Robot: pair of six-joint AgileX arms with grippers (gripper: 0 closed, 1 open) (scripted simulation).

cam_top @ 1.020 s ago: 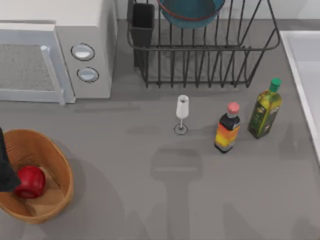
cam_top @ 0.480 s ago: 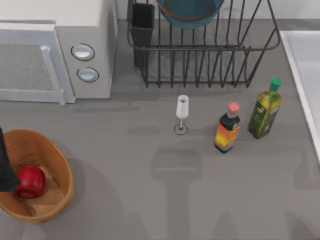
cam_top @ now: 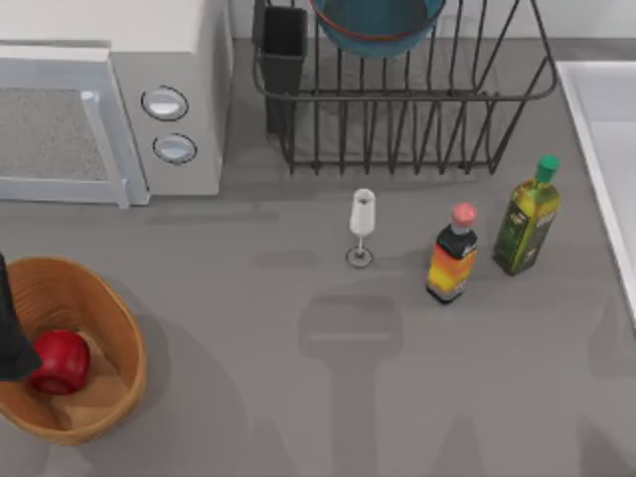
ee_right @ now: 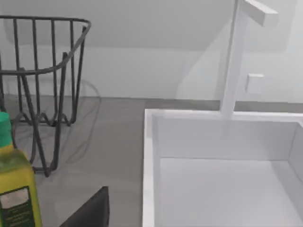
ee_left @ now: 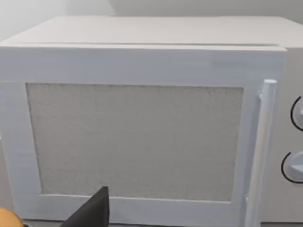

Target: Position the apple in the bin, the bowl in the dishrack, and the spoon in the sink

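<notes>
No writing could be read on either bottle label or on the microwave [cam_top: 109,109].

The left arm [cam_top: 12,333] stood at the table's left edge over the basket [cam_top: 109,397]; how far its fingers were spread could not be told, and the same went for the right arm.

1 red apple [cam_top: 60,360] lay inside the basket, against its left side. 1 teal bowl [cam_top: 378,22] sat in the black wire dishrack [cam_top: 417,109] at the back, beside the dark utensil cup [cam_top: 284,45]. 1 white sink [ee_right: 222,165] ran along the table's right edge, a tap post [ee_right: 235,56] behind it.

On the table stood 1 small wine glass [cam_top: 362,225] and 2 bottles: a dark one with a pink cap [cam_top: 453,256] and a green-capped oil bottle [cam_top: 529,217]. The microwave carried 2 round knobs [cam_top: 165,102].
</notes>
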